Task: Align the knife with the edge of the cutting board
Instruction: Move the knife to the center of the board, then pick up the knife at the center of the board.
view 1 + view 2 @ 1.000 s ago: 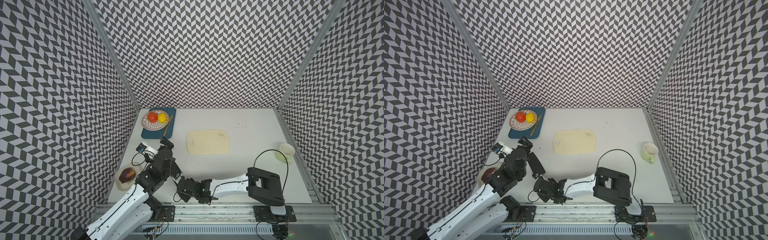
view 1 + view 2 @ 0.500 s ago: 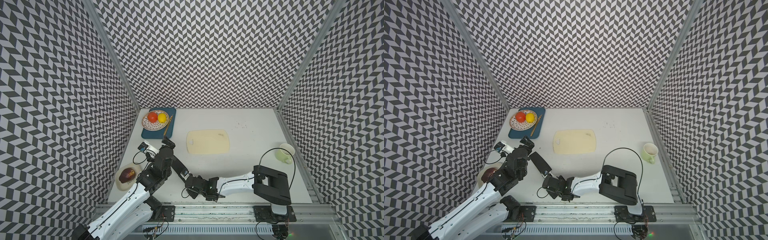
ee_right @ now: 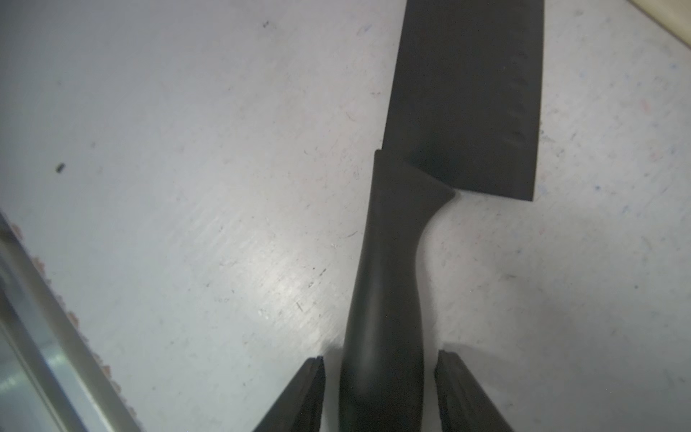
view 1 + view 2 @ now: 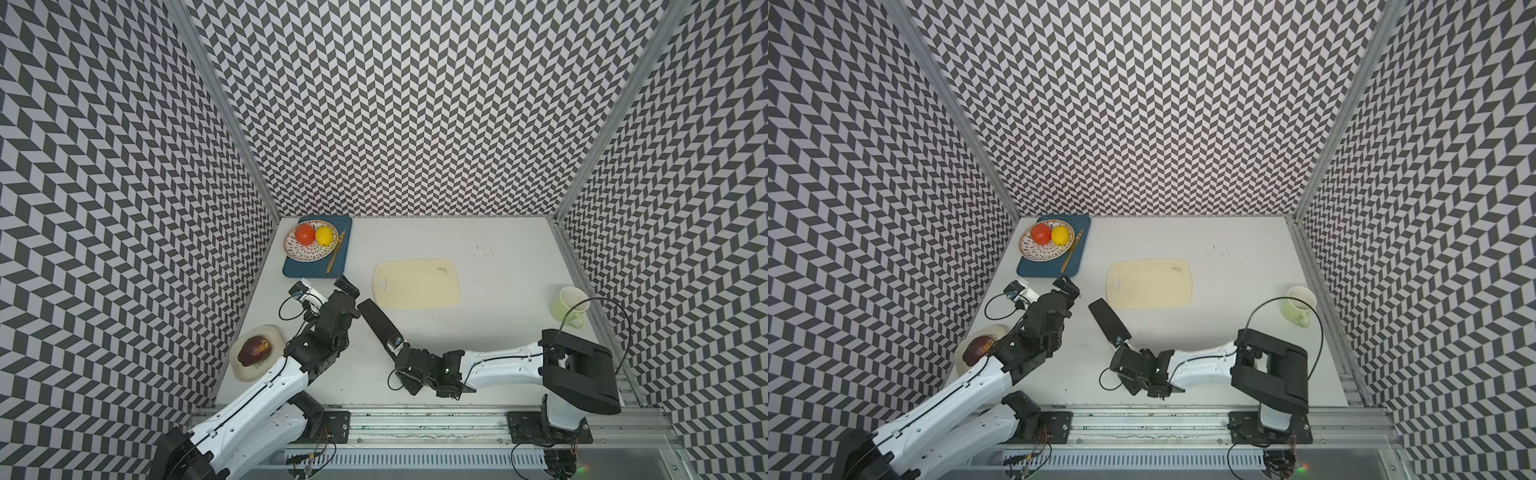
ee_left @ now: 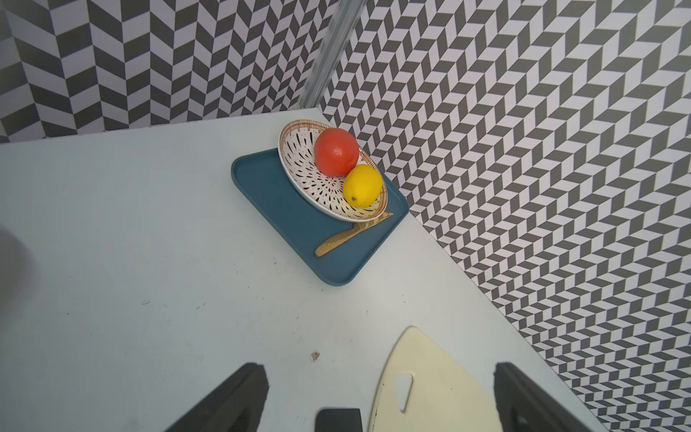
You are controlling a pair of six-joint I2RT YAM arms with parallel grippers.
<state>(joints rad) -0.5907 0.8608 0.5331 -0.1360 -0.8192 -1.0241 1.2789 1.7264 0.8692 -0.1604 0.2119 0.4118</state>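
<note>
Knife [image 4: 380,328] flat on table [image 4: 478,332], diagonal, blade tip just beside the hole-end corner of cutting board [image 4: 417,283], not parallel to its edges. Right gripper [image 3: 379,361] straddles the handle, released, gaps both sides. Left gripper [image 5: 377,377] spread wide, empty.

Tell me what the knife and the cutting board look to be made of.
Knife: matte black throughout, blade with dimples near the edge; coated metal or plastic, cannot tell. Cutting board: smooth pale cream sheet, thin, likely plastic.
</note>
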